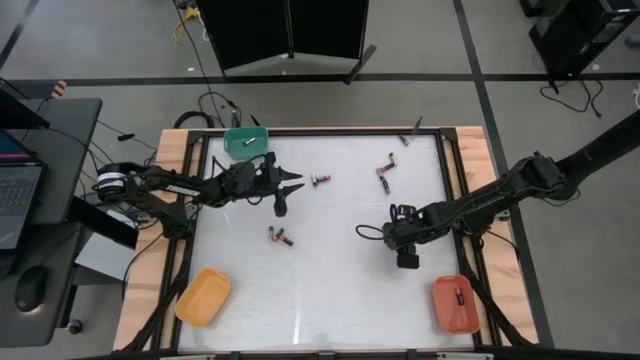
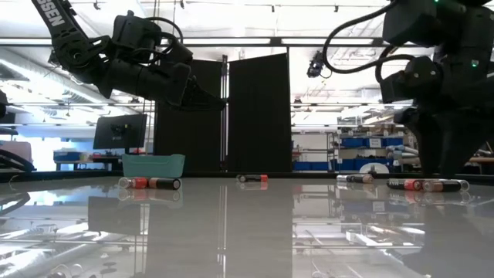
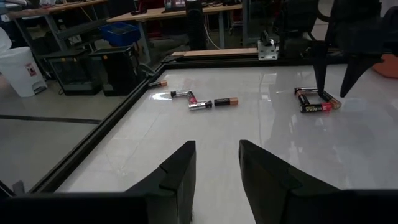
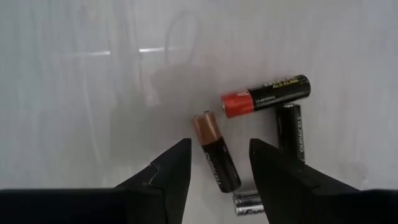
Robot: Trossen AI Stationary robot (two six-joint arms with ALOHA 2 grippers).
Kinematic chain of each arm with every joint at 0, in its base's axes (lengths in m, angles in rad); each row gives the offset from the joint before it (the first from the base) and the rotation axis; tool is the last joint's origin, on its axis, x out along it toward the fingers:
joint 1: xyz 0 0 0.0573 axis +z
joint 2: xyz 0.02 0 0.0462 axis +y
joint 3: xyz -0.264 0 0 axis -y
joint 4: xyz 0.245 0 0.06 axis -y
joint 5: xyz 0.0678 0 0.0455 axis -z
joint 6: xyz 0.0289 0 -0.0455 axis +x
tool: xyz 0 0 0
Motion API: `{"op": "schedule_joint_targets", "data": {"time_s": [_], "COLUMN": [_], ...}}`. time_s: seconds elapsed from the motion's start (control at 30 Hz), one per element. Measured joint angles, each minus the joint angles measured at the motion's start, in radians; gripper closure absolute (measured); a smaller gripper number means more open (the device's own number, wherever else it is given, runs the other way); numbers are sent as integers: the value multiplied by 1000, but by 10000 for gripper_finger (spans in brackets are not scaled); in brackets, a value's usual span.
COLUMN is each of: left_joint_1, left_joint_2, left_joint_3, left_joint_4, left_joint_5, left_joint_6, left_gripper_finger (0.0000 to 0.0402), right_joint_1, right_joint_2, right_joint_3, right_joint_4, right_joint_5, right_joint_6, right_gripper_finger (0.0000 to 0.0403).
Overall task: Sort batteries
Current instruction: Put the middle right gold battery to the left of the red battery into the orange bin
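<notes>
Batteries lie scattered on the white table: two (image 1: 320, 180) near the middle, a few (image 1: 385, 170) farther right, three nearer. My right gripper (image 4: 221, 158) is open and points down over a small cluster. Its fingers stand on either side of a copper-topped black battery (image 4: 214, 149), which lies flat. Beside that one are a red-and-black battery (image 4: 267, 93), a black one (image 4: 290, 127) and a silvery one (image 4: 249, 202). My left gripper (image 1: 285, 190) is open and held above the table (image 2: 212, 99), holding nothing.
A green tray (image 1: 246, 141) sits at the far left corner, a yellow tray (image 1: 203, 296) at the near left, and an orange tray (image 1: 453, 303) with a battery in it at the near right. A black frame (image 1: 455, 190) rims the table.
</notes>
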Motion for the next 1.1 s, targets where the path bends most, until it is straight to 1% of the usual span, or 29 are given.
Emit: {"op": "schedule_joint_targets", "data": {"time_s": [0.23,0.4,0.53,0.6,0.67,0.83,0.93,1.1], "left_joint_1": [0,0,0,0,0,0,0,0], "left_joint_2": [0,0,0,0,0,0,0,0], "left_joint_3": [0,0,0,0,0,0,0,0], "left_joint_4": [0,-17,-32,-33,-34,-36,-37,-44], "left_joint_5": [0,0,0,0,0,0,0,0], "left_joint_6": [0,0,0,0,0,1,0,0], "left_gripper_finger": [271,271,271,271,271,271,271,271], "right_joint_1": [0,1,1,1,1,1,8,34], "right_joint_2": [11,99,156,169,170,162,157,155], "right_joint_3": [0,4,23,37,52,87,119,207], "right_joint_4": [17,41,34,20,8,-24,-8,-51], "right_joint_5": [-1,-41,-51,-53,-55,-65,-74,-85], "right_joint_6": [-8,-32,-56,-60,-63,-63,-58,-7], "right_gripper_finger": [233,237,244,256,276,347,348,348]}}
